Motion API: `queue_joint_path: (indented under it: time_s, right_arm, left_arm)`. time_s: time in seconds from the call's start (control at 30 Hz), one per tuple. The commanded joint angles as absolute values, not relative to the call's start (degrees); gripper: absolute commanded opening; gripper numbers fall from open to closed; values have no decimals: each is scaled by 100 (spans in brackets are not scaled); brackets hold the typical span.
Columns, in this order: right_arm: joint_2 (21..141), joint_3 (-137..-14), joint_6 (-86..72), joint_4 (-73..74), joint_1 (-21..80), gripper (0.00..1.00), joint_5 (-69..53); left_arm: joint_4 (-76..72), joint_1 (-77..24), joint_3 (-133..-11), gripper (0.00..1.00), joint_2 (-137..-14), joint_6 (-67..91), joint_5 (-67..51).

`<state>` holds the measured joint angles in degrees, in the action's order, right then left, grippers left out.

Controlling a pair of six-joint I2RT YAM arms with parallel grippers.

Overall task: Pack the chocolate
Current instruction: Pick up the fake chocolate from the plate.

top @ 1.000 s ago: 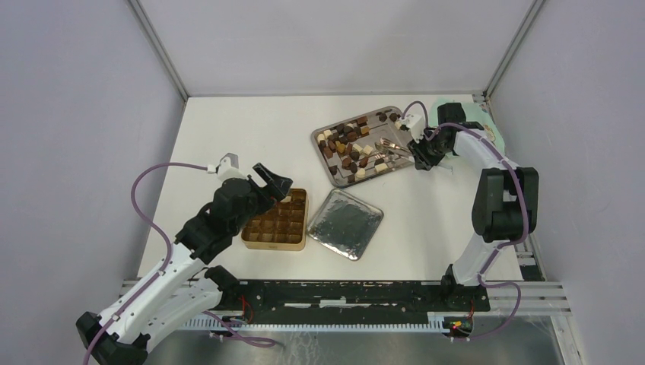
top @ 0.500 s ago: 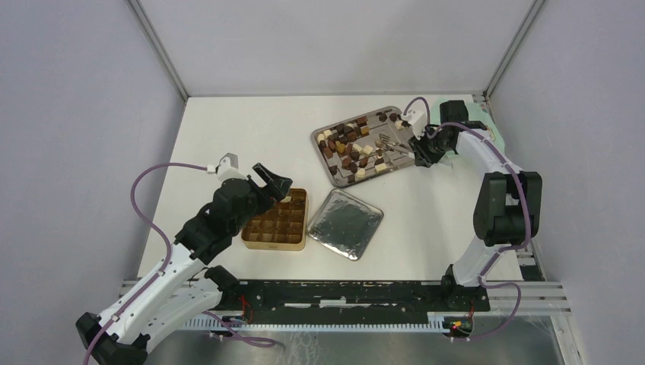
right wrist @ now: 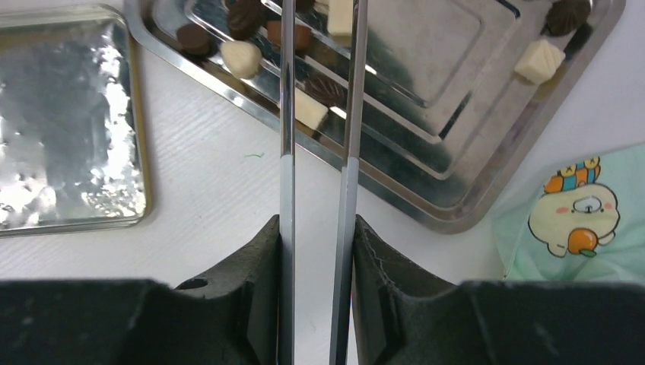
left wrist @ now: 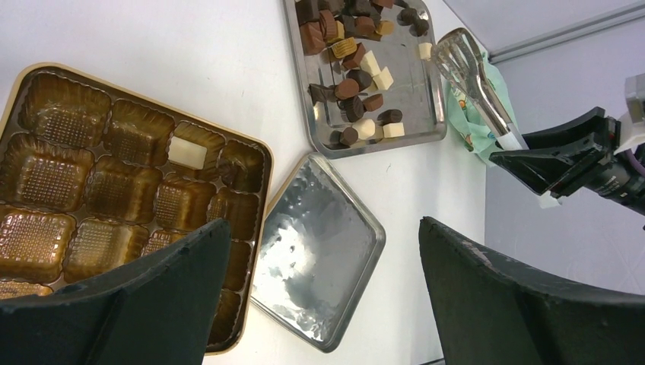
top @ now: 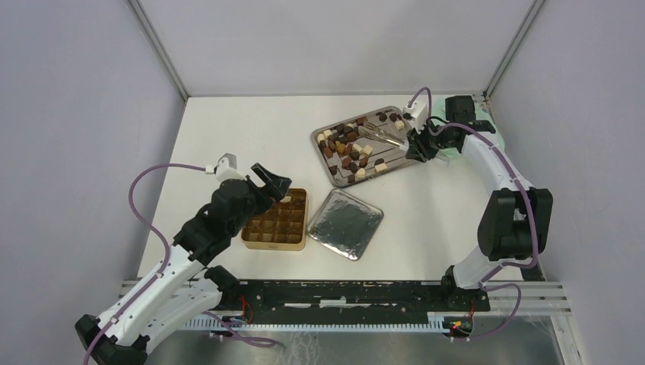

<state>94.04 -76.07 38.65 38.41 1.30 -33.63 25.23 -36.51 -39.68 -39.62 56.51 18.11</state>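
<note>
While most of the chocolate (top: 346, 161) lies loose on the steel tray (right wrist: 433, 53) at the far right of the counter (top: 251, 137), one cream-white piece (left wrist: 186, 152) sits in a cell along the far edge of the gold tin (top: 274, 245), near its far-right corner. Tray pieces are mixed dark brown, light brown and cream, bunched mostly on the tray's left and middle part, a few at its near edge and far end. Silver tongs (left wrist: 465, 57) reach over the tray from the right, tips above the pieces at the far part; can't tell if the tips hold a piece. Right gripper (right wrist: 316, 228) has its fingers narrowed onto the two tong arms and holds them by the handle end, just off the tray's right rim. Green cartoon-print cloth (right wrist: 570, 213) lies on the counter right of the tray, below the right arm. Square silver lid (top: 350, 220) lies flat, near side of the tray, just right of the tin, tilted diamond-wise to it and close to its right edge. Tin is at near centre-left of the counter. Left gripper (left wrist: 316, 228) hangs over the tin's far-left part, fingers spread wide, nothing between them, not touching the tin.
</note>
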Motion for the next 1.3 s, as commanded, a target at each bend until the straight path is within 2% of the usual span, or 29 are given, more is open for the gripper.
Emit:
queue_joint_path:
  time_s: [0.0,0.37,0.67,1.17,1.27]
  right_arm:
    - [8983,-7826,3815,3790,387,0,-4226]
    - [8787,-7445,3744,3636,2154,0,-4393]
    - [9365,-7836,3485,3459,3682,3,-3564]
    - [10370,-8699,3288,3439,4494,10,-2420]
    - [10479,-8764,3245,3412,4533,16,-2287]
  left_arm:
    - [2567,-3684,-4108,98,-3877,5468,2029]
    - [3232,-3685,-4392,98,-3657,5370,2428]
    - [3565,-3683,-4409,98,-3161,5481,2645]
    - [3727,-3682,-4274,97,-2752,5655,2690]
    - [3727,-3683,-4247,97,-2742,5669,2681]
